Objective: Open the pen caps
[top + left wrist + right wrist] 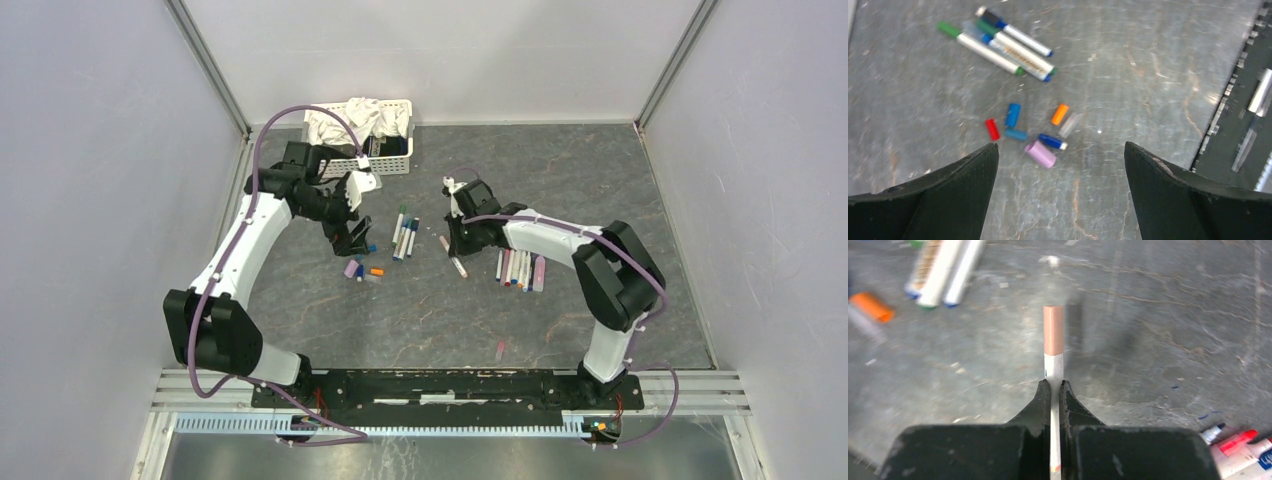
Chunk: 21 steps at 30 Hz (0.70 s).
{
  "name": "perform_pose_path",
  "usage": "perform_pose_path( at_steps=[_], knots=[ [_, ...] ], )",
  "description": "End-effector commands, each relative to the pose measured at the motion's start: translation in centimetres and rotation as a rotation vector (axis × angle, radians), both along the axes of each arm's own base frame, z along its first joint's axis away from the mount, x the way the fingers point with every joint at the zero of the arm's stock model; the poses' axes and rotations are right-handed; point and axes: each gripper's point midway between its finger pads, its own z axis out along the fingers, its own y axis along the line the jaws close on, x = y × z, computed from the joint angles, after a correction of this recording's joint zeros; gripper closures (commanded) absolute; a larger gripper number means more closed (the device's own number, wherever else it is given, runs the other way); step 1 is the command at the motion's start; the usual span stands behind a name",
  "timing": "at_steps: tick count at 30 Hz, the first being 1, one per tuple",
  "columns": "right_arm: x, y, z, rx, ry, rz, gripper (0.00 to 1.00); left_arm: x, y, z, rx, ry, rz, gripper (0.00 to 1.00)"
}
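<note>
Lying alone nearest the arm bases, a small pink piece rests on the grey table. Farther in, a row of pens lies side by side just beside the right arm. The right tool is clenched on a white-barrelled pen, whose salmon cap is on and points away from the fingers. At about the same depth, the left tool hangs released, jaws wide, above the loose caps, which lie close together (red, two blue, orange, a clear one, a dark blue one with a white tip, a fatter lilac one). Beyond them a cluster of pens lies barrel against barrel; one carries brownish print too blurred to read. Farthest back stands a white basket of white cloths.
</note>
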Motion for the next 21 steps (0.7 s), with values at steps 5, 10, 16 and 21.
perform_pose_path(
  at_steps=[5, 10, 16, 21],
  knots=[
    [-7.4, 5.3, 9.2, 0.409, 0.09, 0.536, 1.0, -6.8, -3.7, 0.2, -0.139, -0.021, -0.423, 0.0],
    [-11.5, 6.8, 11.3, 0.582, 0.166, 0.701, 1.0, -9.5, -5.7, -0.6, -0.128, -0.036, -0.557, 0.0],
    [-14.0, 8.8, 12.7, 0.648, 0.211, 0.83, 1.0, -10.4, -6.7, -1.6, -0.101, -0.047, -0.611, 0.01],
    [-14.2, 9.8, 13.5, 0.686, 0.224, 0.853, 1.0, -11.0, -7.0, -2.4, -0.081, -0.027, -0.635, 0.16]
  ],
)
